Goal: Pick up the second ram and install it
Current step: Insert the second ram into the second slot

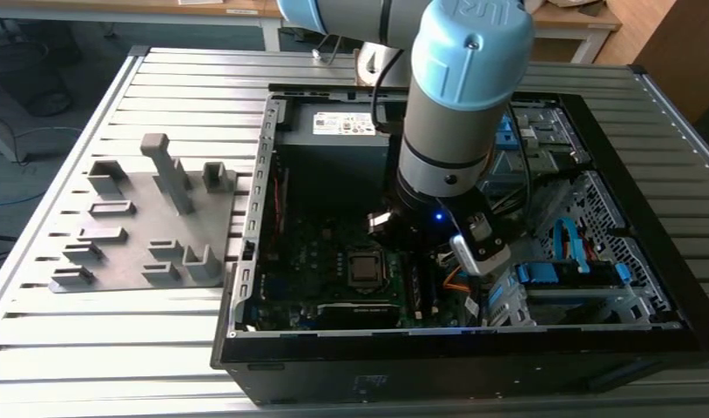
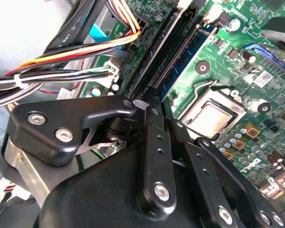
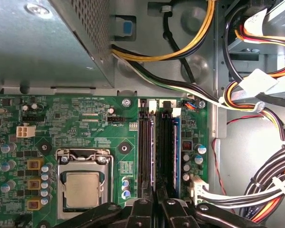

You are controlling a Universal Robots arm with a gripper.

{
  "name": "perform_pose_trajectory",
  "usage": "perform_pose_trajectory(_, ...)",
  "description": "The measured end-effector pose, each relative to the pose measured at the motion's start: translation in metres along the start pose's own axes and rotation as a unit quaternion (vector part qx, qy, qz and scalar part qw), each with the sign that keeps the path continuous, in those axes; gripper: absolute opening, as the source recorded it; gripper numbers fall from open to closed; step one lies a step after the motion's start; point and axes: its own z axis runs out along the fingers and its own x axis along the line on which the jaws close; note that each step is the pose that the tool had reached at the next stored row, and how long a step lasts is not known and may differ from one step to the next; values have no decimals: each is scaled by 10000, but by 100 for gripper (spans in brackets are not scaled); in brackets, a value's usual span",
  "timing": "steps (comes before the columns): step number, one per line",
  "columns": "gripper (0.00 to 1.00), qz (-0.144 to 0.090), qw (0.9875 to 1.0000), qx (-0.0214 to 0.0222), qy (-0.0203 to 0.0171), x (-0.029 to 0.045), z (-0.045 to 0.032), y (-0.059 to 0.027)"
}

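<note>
My gripper point(image 1: 419, 261) is down inside the open computer case point(image 1: 633, 174), over the memory slots point(image 3: 164, 147) just to the exterior view's right of the processor socket point(image 1: 364, 268). In both wrist views the black fingers point(image 3: 141, 209) stand close together. The second ram point(image 3: 155, 152) shows edge-on as a thin line running out from between them along the slots, and the gripper point(image 3: 156, 208) looks shut on it. A blue memory module stands in its slot point(image 2: 180, 66) beside the gripper point(image 2: 141, 102) tips. How deep the ram sits in the slot is hidden.
A grey fixture tray point(image 1: 134, 235) lies on the slatted table at the exterior view's left. Around the slots are the power supply point(image 3: 47, 42), bundled cables point(image 3: 256, 95), the processor socket point(image 3: 83, 185) and a drive cage with blue clips point(image 1: 563, 270).
</note>
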Motion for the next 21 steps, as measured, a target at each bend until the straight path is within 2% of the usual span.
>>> perform_pose_trajectory(9,14,0,10000,1,0,-4,5,1)
perform_pose_trajectory(11,15,0,10000,0,-1,-5,6,1)
perform_pose_trajectory(12,21,0,10000,0,0,-5,5,1)
perform_pose_trajectory(15,21,0,10000,-1,0,-5,3,1)
perform_pose_trajectory(17,21,0,10000,-1,-2,-7,-47,3)
perform_pose_trajectory(21,21,0,10000,0,-4,-14,-231,8)
